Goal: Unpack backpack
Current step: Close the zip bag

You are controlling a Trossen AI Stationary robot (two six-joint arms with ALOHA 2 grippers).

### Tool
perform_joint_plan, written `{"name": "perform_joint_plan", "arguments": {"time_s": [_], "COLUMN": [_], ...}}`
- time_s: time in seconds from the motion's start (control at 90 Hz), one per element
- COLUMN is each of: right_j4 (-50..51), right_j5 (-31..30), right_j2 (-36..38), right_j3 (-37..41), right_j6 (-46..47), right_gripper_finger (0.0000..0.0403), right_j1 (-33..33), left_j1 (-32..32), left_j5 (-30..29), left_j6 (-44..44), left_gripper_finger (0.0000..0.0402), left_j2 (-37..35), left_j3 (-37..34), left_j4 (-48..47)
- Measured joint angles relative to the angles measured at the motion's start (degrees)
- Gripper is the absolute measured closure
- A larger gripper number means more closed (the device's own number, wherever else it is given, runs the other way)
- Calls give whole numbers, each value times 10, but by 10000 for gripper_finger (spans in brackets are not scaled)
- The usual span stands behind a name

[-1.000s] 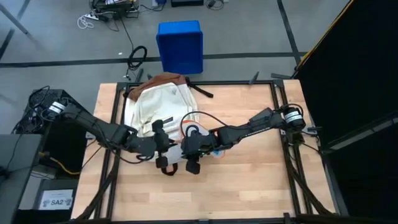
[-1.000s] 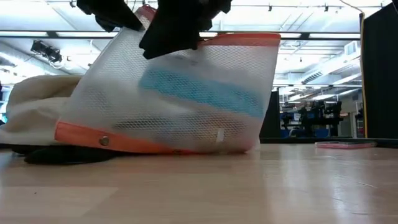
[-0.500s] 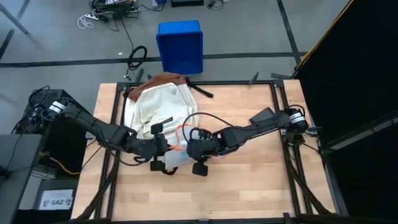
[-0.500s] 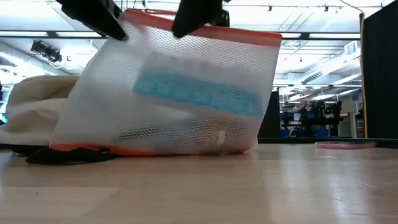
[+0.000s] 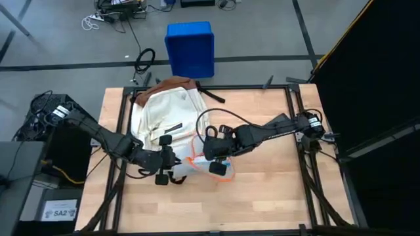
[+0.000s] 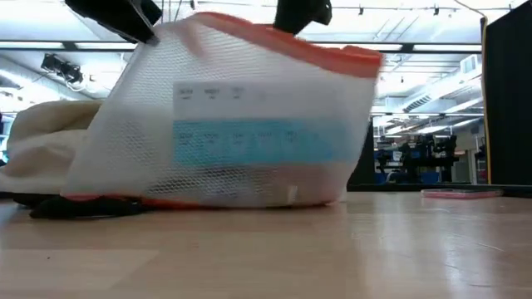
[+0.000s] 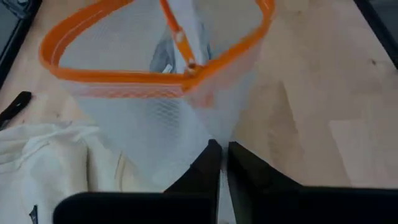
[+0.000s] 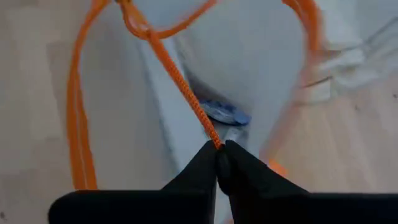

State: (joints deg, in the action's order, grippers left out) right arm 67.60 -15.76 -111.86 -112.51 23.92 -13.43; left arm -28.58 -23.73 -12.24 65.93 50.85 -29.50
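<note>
Left gripper (image 7: 219,149): you are clamping its fingers on the mesh wall of the pouch (image 6: 241,124), low on the side nearest the backpack (the two dark tips are pressed together with the netting between them).
Right gripper (image 8: 219,152): you are pinching the orange cord (image 8: 180,84) that runs off the pouch's zip; the fingers are closed on it, with the pouch's open mouth just ahead of them.
Pouch: it is standing on the bench (image 5: 262,196) between the two sets of fingers, its orange rim (image 7: 124,74) gaping wide, a blue-labelled item (image 6: 249,141) showing inside through the mesh.
Backpack (image 5: 164,111): it is lying flat on the bench just behind your left fingers, cream body with the brown base at the far end, touching the pouch's side.
Blue bin (image 5: 190,47): it is sitting on the floor beyond the bench, well away from both grippers.
</note>
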Motion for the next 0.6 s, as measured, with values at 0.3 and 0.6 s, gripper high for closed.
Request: {"name": "perform_joint_plan", "arguments": {"time_s": [0.3,0.6], "right_j4": [-19,-45], "right_j5": [2,20], "right_j2": [1,1], "right_j3": [0,0], "right_j6": [-19,-55], "right_gripper_finger": [403,403], "right_j1": [14,36], "left_j1": [0,0], "left_j5": [3,46], "left_j6": [30,60], "left_gripper_finger": [400,345], "left_j2": [0,0], "left_j3": [0,0], "left_j4": [41,139]}}
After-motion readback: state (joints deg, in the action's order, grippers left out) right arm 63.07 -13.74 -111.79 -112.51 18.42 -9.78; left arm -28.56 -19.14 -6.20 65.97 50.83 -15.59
